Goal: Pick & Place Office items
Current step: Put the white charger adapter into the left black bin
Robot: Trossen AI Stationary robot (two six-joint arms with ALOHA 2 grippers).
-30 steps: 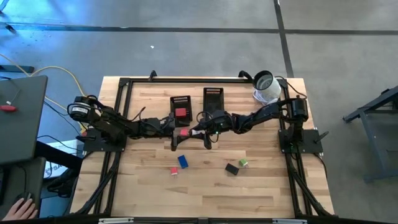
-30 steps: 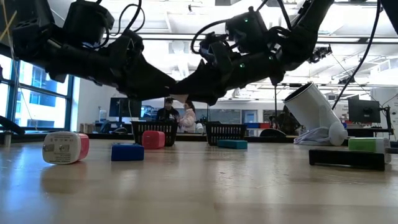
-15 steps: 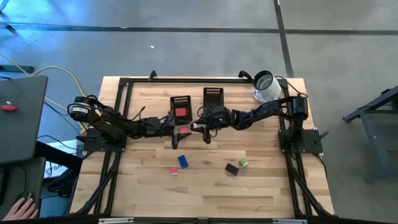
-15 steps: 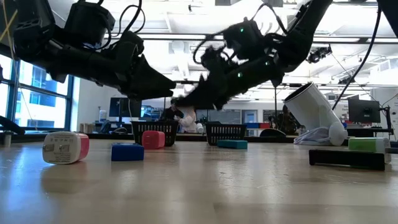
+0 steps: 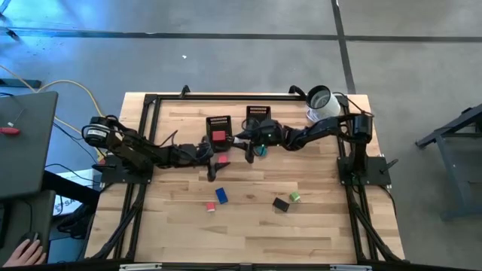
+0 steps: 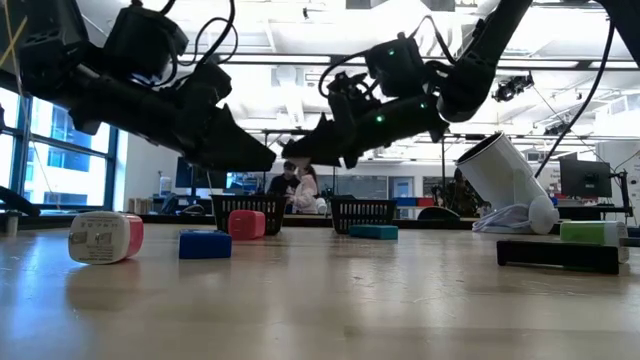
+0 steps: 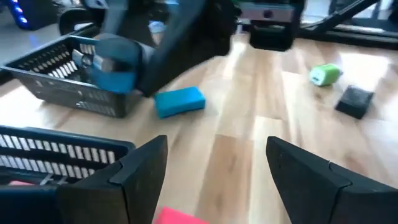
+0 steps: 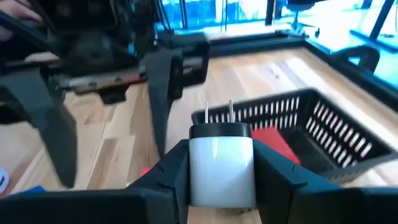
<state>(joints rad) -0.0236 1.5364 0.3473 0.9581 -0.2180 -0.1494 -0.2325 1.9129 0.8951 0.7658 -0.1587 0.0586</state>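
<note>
White charger plug (image 8: pixel 221 163) is held clamped in the right claw (image 8: pixel 219 180), raised above the desk (image 5: pixel 248 218) near the mesh trays (image 5: pixel 219 129). Left claw (image 7: pixel 214 180) is seen spread wide, empty.

A pale wooden table (image 5: pixel 248 226) with a black frame around its edges stands on a grey floor (image 5: pixel 226 45). Two black mesh trays sit side by side near the far middle of the table: the left tray (image 5: pixel 219 125) and the right tray (image 5: pixel 258 114). A white cylinder with a dark opening (image 5: pixel 321 103) lies tilted at the far right corner. Beside the table's left edge is a dark desk (image 5: pixel 22 143). In the low view, people (image 6: pixel 298 186) show far back in the room.
</note>
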